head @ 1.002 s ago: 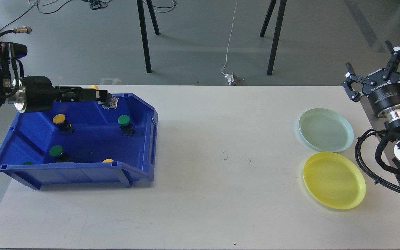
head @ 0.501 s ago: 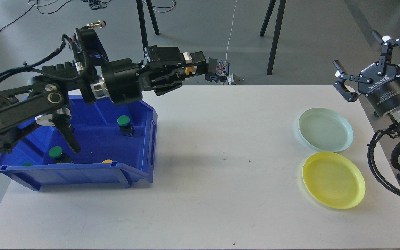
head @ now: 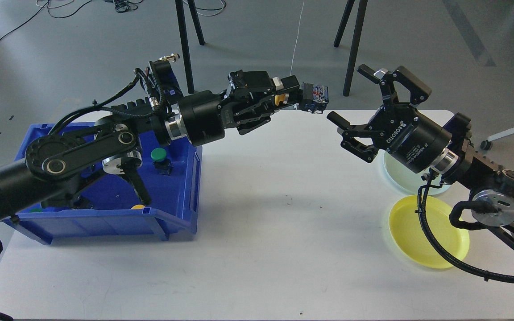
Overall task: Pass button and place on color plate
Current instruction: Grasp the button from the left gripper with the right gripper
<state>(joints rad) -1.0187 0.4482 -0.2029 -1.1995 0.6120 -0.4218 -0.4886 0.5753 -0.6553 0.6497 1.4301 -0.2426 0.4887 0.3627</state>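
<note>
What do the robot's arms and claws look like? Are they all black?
Mostly black. The left arm has rounded joints with silver rings and thin black cables along its top. The right arm also has silver rings and a thick black cable looping under it. The right gripper has white ROBOTIQ lettering on its round body. The left gripper is chunky and black.

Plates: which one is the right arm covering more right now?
The pale green plate, the farther of the two. The right gripper and wrist hide most of it; the yellow plate nearer me is crossed only by a cable.
</note>
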